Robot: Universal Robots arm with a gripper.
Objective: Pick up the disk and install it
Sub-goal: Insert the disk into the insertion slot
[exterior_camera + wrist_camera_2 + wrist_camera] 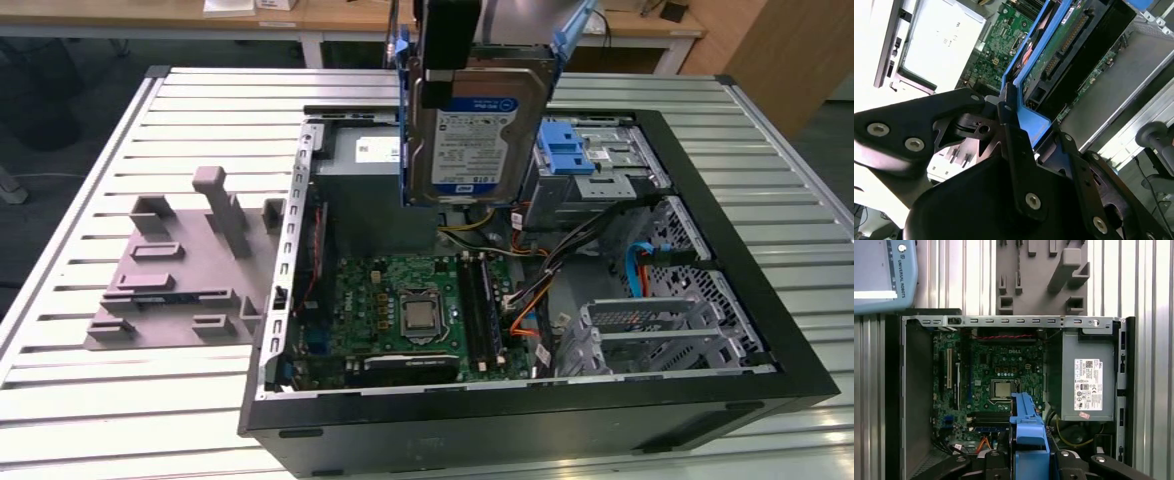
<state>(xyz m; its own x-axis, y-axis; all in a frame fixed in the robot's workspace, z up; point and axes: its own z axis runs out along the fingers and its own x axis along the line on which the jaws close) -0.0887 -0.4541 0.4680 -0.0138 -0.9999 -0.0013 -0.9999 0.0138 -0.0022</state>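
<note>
Exterior view, disk [474, 130] seemingly clamped, above case [534, 425]

Gripper top cut off, exterior view.

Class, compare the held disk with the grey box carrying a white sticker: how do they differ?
The disk hangs upright in the tool above the case; the grey box sits inside it. The disk wears a blue frame; the grey box has none. Both are rectangular, labelled metal.
</note>
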